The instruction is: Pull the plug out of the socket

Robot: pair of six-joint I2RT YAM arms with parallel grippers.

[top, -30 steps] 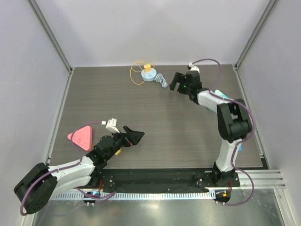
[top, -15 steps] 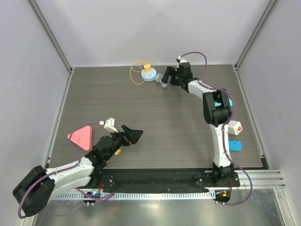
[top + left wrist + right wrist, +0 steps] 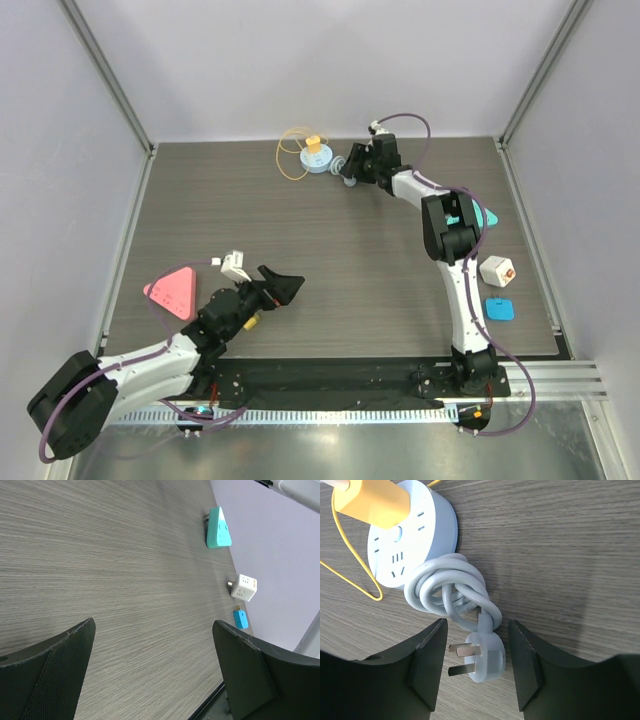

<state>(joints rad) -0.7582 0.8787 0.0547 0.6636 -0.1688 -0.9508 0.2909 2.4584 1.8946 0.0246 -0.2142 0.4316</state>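
Observation:
The round pale-blue socket (image 3: 318,162) (image 3: 415,530) lies at the back of the table. A yellow plug (image 3: 313,146) (image 3: 370,500) sits in its top, trailing a thin yellow cable (image 3: 288,152) (image 3: 350,575). The socket's own white cord (image 3: 450,587) is coiled beside it and ends in a white three-pin plug head (image 3: 487,657). My right gripper (image 3: 350,170) (image 3: 477,645) straddles that white plug head, jaws partly closed with a gap on each side, touching nothing. My left gripper (image 3: 284,288) (image 3: 154,630) hovers wide open over bare table near the front left.
A teal triangular block (image 3: 485,215) (image 3: 218,527), a white cube adapter (image 3: 497,270) (image 3: 243,587) and a small blue piece (image 3: 500,308) (image 3: 240,618) lie along the right side. A pink triangular block (image 3: 175,292) lies at the front left. Walls enclose the table.
The right arm has swung left to the socket, and its jaws have narrowed around the white plug head of the coiled cord. The left arm has stayed put.

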